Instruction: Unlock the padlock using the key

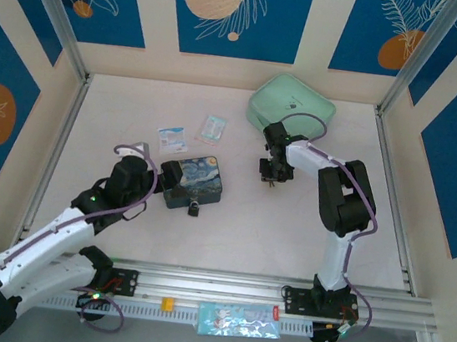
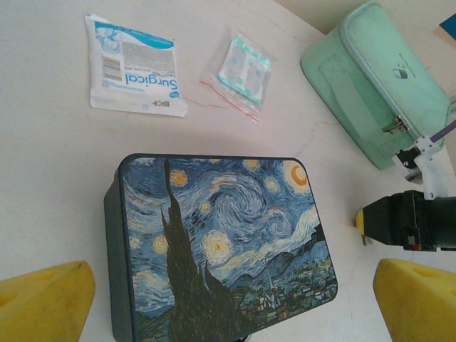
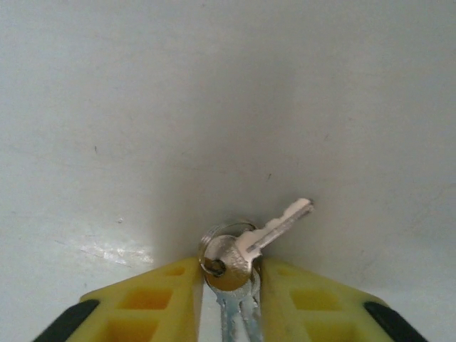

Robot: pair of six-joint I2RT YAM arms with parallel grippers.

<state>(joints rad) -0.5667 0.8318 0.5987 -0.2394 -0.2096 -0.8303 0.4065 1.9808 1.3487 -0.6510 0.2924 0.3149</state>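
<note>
Two arms on the table, so going one at a time. Right gripper has its yellow fingers still closing on the key bunch. The round head and ring sit right at the fingertips, one blade pokes out up and to the right, and two more blades run back between the fingers. It hangs low over bare table, right of the tin box and on the near side of the mint green pouch. Can't tell if the key tip touches the surface.

Left gripper is spread wide with nothing in it. One yellow finger sits on each side of the starry-painted box, and there's a gap between each finger and the box.

Padlock is that tiny dark thing right up against the near side of the box, shackle end toward the box. Too small to tell whether it's hooked on anything.

Farther back, a blue-and-white Surgical packet lies flat, with a small clear bag just right of it.
</note>
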